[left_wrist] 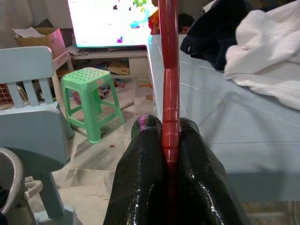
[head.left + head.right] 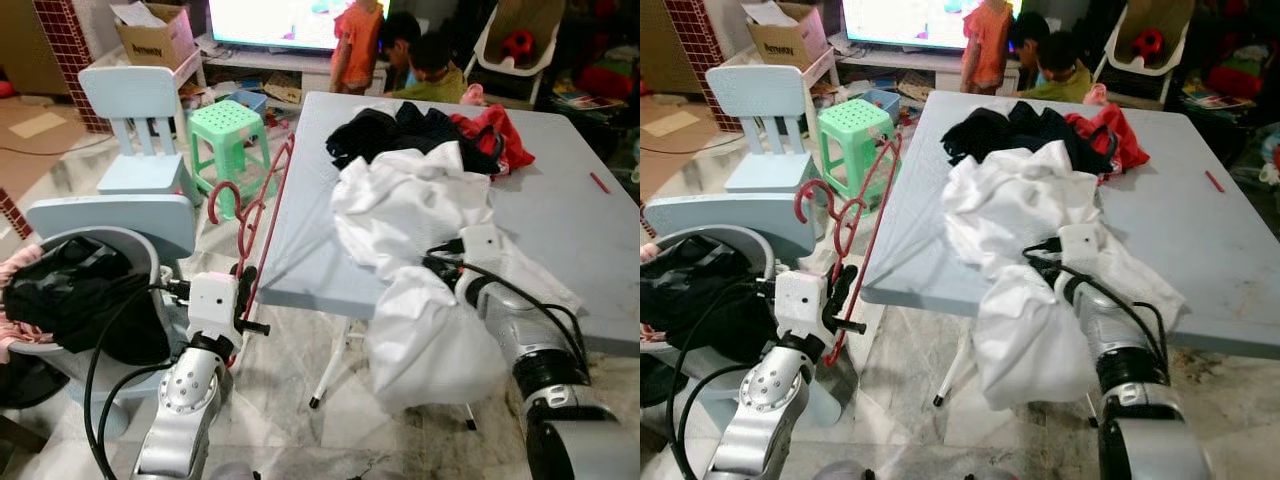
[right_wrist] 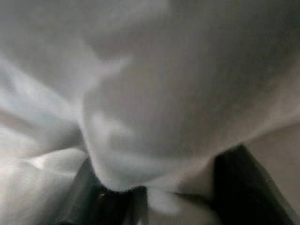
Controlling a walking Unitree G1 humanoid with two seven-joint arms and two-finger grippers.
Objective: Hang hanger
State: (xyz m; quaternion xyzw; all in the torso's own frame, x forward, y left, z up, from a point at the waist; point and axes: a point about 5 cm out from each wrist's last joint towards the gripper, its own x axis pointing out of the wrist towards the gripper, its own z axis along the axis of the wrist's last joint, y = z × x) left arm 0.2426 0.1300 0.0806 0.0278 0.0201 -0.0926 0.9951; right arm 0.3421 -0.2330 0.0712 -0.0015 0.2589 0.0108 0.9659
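A red hanger stands nearly upright beside the left edge of the grey table, hook uppermost. My left gripper is shut on one of the hanger's shoulder arms; in the left wrist view the red shoulder arm is pinched in that gripper. A white garment lies heaped on the table and spills over its front edge. My right gripper is buried in that cloth at the front edge. In the right wrist view a fold of white cloth sits between its dark fingers.
Black clothes and a red garment lie at the table's back. A green stool, pale blue chairs and a tub of dark clothes stand on the left. People sit by a screen beyond the table.
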